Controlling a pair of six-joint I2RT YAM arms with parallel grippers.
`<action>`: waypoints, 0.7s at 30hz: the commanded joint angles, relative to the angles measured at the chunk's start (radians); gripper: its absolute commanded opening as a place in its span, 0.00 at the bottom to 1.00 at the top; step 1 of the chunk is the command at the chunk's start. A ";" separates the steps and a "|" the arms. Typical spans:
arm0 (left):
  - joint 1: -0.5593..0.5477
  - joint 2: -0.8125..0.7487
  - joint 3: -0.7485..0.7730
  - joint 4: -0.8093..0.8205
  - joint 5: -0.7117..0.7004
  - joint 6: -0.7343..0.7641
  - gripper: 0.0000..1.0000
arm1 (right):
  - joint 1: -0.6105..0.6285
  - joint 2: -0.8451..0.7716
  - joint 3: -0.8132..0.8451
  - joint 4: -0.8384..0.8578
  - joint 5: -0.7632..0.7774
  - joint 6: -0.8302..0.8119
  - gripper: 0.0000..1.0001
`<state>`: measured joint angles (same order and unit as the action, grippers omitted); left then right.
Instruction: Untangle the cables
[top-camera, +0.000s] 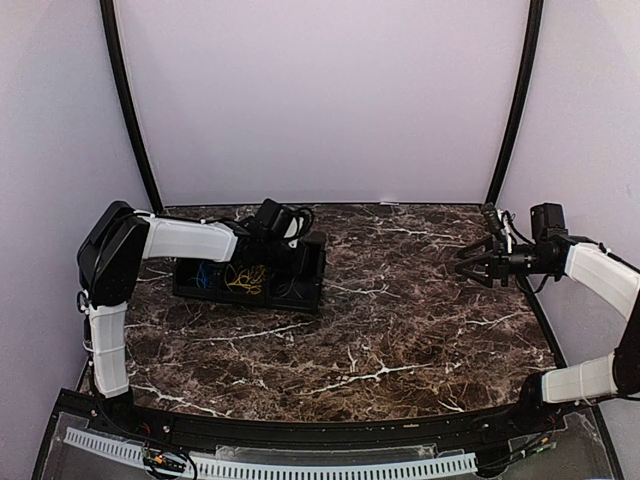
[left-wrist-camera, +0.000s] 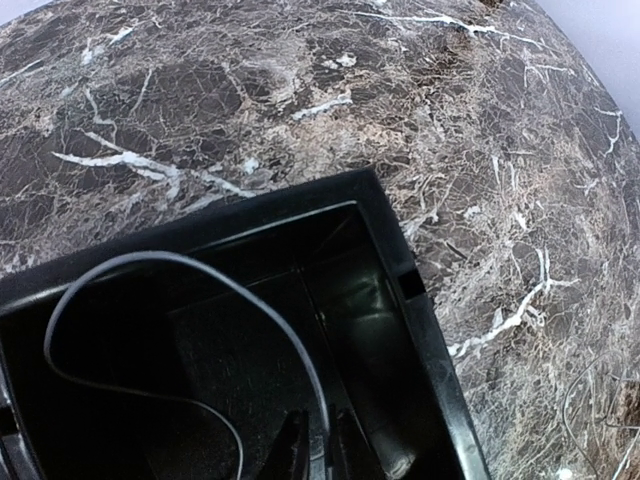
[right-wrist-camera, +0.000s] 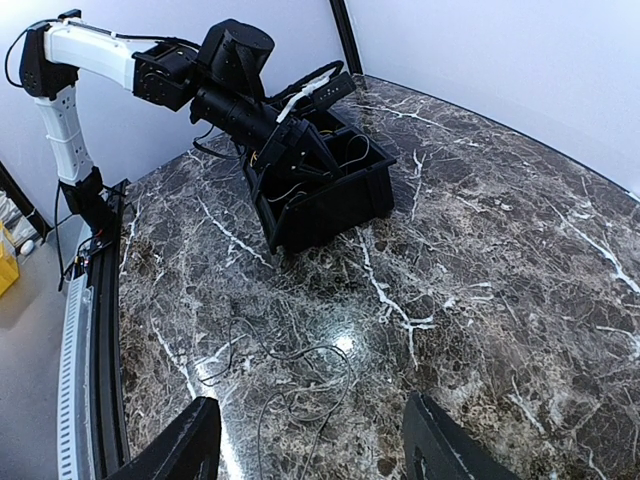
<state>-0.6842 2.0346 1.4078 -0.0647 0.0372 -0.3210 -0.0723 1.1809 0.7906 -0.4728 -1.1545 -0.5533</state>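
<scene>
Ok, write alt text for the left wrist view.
A thin cable loops inside a compartment of a black bin, seen from above. Brown, white-veined marble tabletop fills the rest of the frame.

The bench (top-camera: 400, 330) looks like polished brown marble, white-veined and glossy. The bin (left-wrist-camera: 430, 350) is smooth black plastic with a slight sheen. The cable (left-wrist-camera: 150, 255) in it has a smooth sheath.

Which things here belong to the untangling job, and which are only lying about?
Job: yellow cable; blue cable; black cable; black bin holding them; left hand inside the bin; right hand, open, above the table.

Lying about: white slotted rail at the near edge; thin dark wire loose on the table, possibly another cable.
</scene>
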 joint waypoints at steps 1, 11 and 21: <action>0.002 -0.004 0.016 -0.063 0.010 0.016 0.12 | 0.001 0.010 0.027 0.001 -0.006 -0.014 0.64; -0.003 -0.178 0.028 -0.195 0.005 0.038 0.33 | 0.006 0.015 0.028 0.000 -0.001 -0.015 0.64; 0.002 -0.369 0.048 -0.403 -0.083 0.074 0.52 | 0.021 0.024 0.035 -0.005 0.010 -0.023 0.64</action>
<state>-0.6846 1.7264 1.4387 -0.3531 0.0162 -0.2718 -0.0624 1.2026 0.7944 -0.4763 -1.1488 -0.5655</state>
